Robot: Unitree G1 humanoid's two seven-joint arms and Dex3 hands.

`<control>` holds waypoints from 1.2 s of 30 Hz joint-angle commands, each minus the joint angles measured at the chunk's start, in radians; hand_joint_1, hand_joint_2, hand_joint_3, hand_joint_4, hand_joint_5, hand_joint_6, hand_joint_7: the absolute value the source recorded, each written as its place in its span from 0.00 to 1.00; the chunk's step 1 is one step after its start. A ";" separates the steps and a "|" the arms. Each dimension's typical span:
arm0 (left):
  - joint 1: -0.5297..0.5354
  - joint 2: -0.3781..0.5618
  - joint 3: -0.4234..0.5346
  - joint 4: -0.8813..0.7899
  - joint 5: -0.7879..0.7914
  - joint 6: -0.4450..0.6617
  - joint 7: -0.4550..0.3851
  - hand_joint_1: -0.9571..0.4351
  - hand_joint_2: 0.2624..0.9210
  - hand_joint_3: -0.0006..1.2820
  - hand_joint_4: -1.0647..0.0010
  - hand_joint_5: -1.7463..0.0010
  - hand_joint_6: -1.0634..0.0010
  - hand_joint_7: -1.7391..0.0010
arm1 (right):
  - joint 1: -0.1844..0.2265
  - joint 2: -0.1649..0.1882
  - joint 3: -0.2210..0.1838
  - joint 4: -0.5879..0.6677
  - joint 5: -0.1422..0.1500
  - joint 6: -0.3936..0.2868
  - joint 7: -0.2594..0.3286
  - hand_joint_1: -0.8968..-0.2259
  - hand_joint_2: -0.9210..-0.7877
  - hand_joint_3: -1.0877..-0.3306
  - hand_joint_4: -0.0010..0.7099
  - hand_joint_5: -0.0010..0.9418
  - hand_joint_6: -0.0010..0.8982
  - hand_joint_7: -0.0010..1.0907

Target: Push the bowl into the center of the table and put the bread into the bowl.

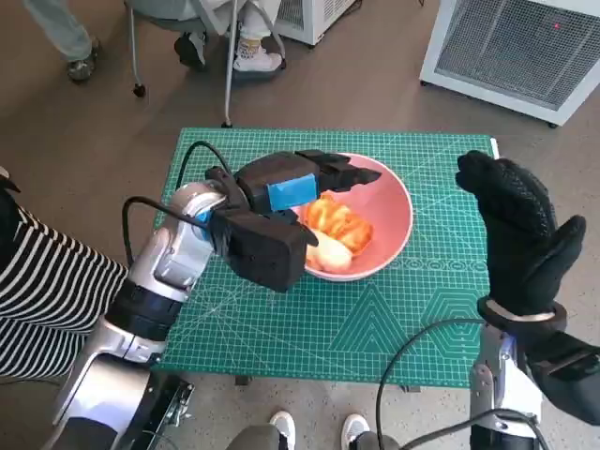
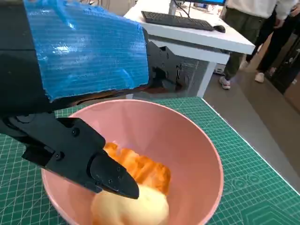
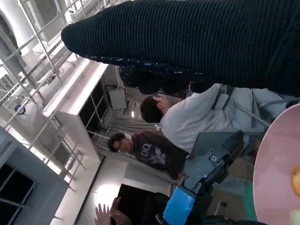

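Observation:
The pink bowl [image 1: 392,202] stands on the green cutting mat [image 1: 375,323], a little back of the middle. Bread [image 1: 336,232] lies inside it: an orange-crusted piece and a pale rounded piece [image 2: 136,206]. My left hand [image 1: 286,192] hangs over the bowl's left half, fingers stretched across the rim and holding nothing. In the left wrist view its thumb [image 2: 93,164] sits just above the bread [image 2: 145,171] inside the bowl [image 2: 192,140]. My right hand [image 1: 520,225] is raised upright off the mat's right side, empty, apart from the bowl. The bowl's rim [image 3: 276,164] shows in the right wrist view.
A person's striped sleeve [image 1: 42,281] is at the left edge. A person's feet [image 1: 253,56] and chair legs are behind the table, a white appliance [image 1: 525,52] at the back right. Shoes [image 1: 314,431] show at the table's front edge. A desk with keyboard [image 2: 183,21] stands beyond.

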 commanded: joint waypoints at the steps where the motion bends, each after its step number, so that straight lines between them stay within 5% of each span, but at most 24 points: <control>1: -0.012 0.009 0.025 -0.005 -0.042 0.011 -0.034 0.39 0.80 0.00 0.95 1.00 0.83 1.00 | 0.000 -0.007 -0.001 0.006 -0.014 0.024 -0.009 0.34 0.00 0.47 0.29 0.01 0.11 0.38; 12: -0.004 0.003 0.139 0.018 -0.220 -0.012 -0.083 0.32 0.84 0.01 0.98 1.00 0.86 1.00 | -0.039 -0.020 -0.004 -0.007 -0.018 0.059 -0.020 0.36 0.00 0.47 0.29 0.01 0.11 0.38; 19: 0.047 -0.114 0.298 0.080 -0.480 -0.144 -0.048 0.27 0.95 0.02 0.98 1.00 0.86 1.00 | -0.095 -0.041 -0.004 -0.031 -0.020 0.111 -0.037 0.36 0.00 0.47 0.30 0.01 0.11 0.38; 26: 0.083 -0.211 0.379 0.076 -0.615 -0.239 -0.013 0.18 1.00 0.15 0.97 1.00 0.83 0.99 | -0.155 -0.060 -0.005 -0.029 -0.020 0.148 -0.044 0.37 0.00 0.48 0.30 0.01 0.11 0.37; 36: 0.189 -0.287 0.407 -0.080 -0.699 -0.205 0.037 0.20 1.00 0.31 0.96 0.99 0.84 0.98 | -0.220 -0.056 0.002 0.051 -0.040 0.117 -0.026 0.36 0.00 0.49 0.27 0.00 0.13 0.37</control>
